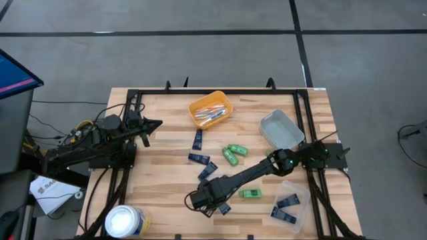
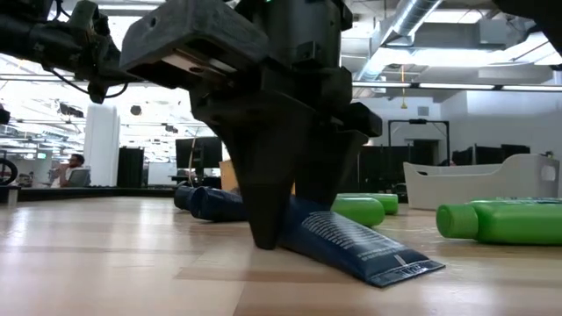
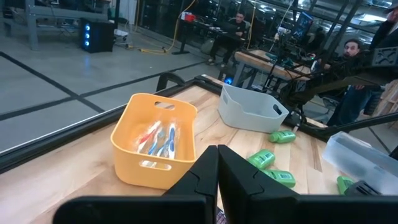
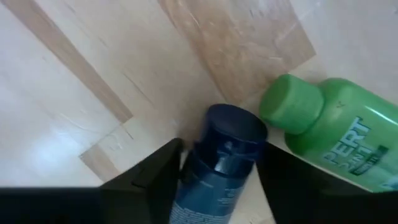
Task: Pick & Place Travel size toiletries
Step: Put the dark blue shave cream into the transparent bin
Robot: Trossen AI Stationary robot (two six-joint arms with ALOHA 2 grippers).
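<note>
Right tool [image 4: 214,171] down on the table [image 1: 160,187], fingers astride a navy tube [image 4: 217,162], grip not discernible.

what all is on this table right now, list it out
orange plastic tray: one, table's back, holding thin white, blue and pink toothbrushes
grey plastic tray: one, right of the orange one
clear plastic tray: one, front right, navy tubes inside
flat dark navy tubes: about five loose, mid table
small bright green bottles: at least three, centre
large round white tub: one, front left corner
left hand: shut, over the table's left side
right hand: down over one navy tube, front centre
</note>
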